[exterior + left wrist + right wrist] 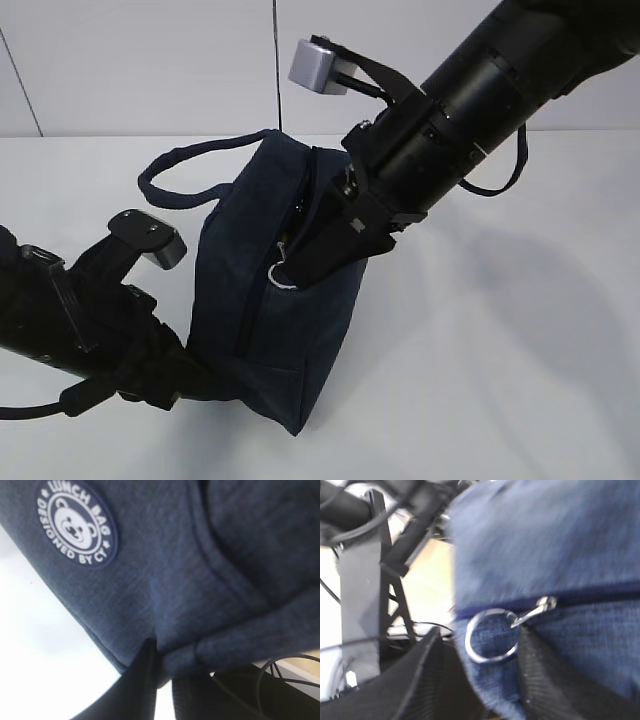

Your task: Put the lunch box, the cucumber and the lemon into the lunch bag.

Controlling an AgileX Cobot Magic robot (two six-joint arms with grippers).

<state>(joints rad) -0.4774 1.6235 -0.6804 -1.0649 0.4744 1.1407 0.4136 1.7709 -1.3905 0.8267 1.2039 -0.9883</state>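
One lunch bag [262,300], zipper side up

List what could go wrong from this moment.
1. The right tool straddles the silver ring pull without clearly gripping it; it may slip off.
2. The left tool pinches only a fold at the lunch bag edge; a zipper tug could pull the fabric free and topple the bag.

Left arm enters low from the left edge, wrist angled down and rightward; left gripper [162,680] with its two dark fingers [142,680] closed together, pinching the bottom edge of the lunch bag [270,300]; right arm descends diagonally from the upper right, forearm thick and black; right gripper [480,675] with jaws parted, straddling the ring pull [490,636], grip not discernible.
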